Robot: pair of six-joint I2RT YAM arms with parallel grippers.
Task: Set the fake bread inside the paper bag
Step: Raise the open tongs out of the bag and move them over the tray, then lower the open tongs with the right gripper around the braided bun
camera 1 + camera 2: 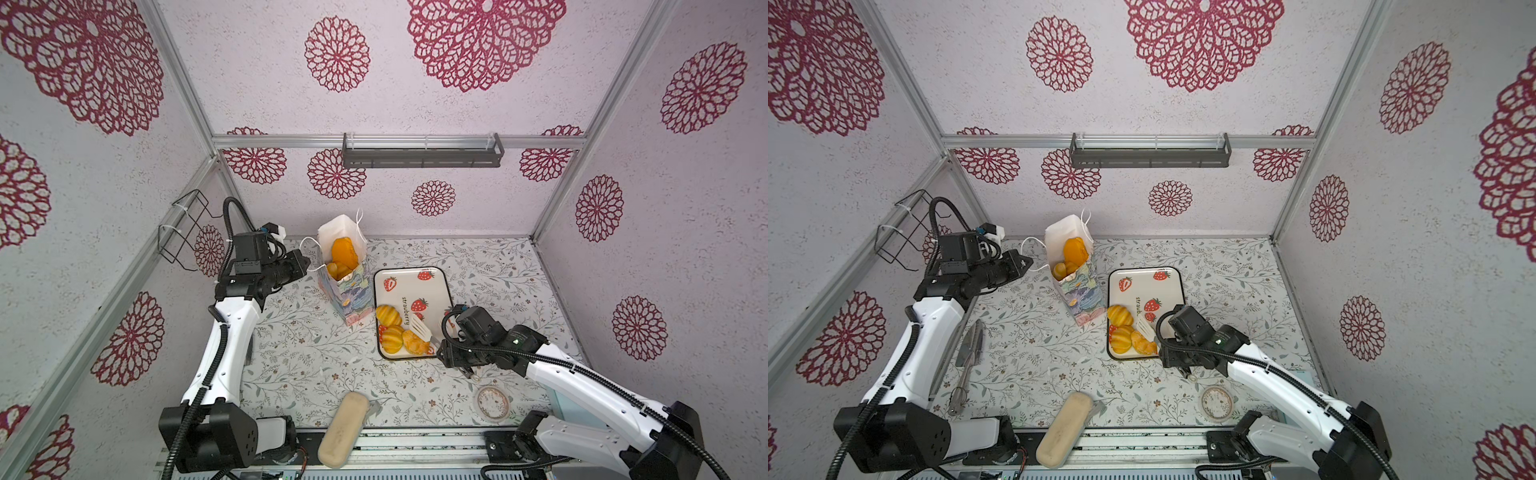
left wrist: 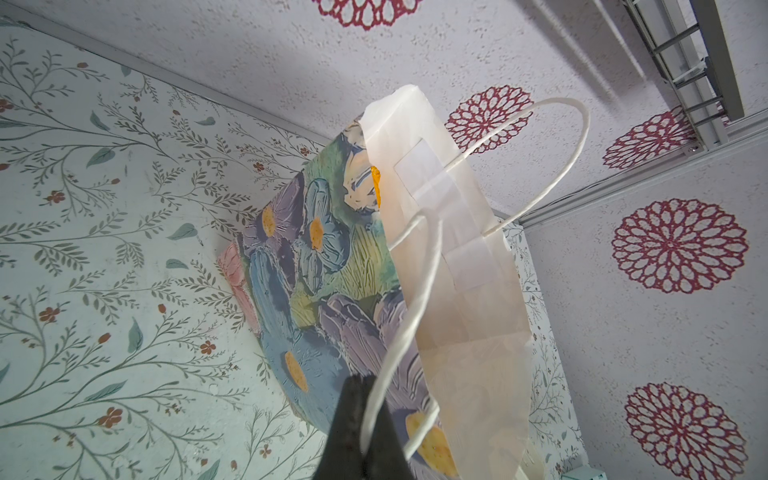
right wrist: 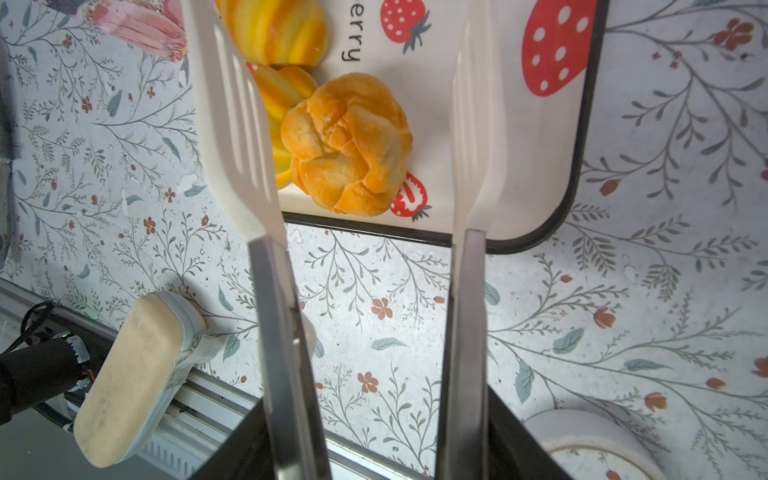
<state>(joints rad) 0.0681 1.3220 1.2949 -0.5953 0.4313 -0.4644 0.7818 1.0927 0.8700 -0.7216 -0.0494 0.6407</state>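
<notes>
Golden fake bread [image 1: 344, 253] sits inside the upright paper bag [image 1: 349, 291] in both top views; three more pieces [image 1: 388, 316] lie on the strawberry tray [image 1: 415, 276] beside it. Left wrist view: the left hand [image 2: 357, 415] is pinched tight on the bag's cord handle [image 2: 415, 299]. Right wrist view: the right hand [image 3: 376, 451] grips white tongs [image 3: 245, 137], blades wide apart flanking a knotted bun [image 3: 347, 143].

In both top views the bag [image 1: 347, 286] [image 1: 1084, 299] wall hides all but the tops of the bread [image 1: 345, 251] [image 1: 1075, 251] inside. In the right wrist view a tongs [image 3: 249, 199] blade covers part of one bun [image 3: 282, 89], and the tray [image 3: 532, 166] and tape roll [image 3: 590, 449] run off the edges.
</notes>
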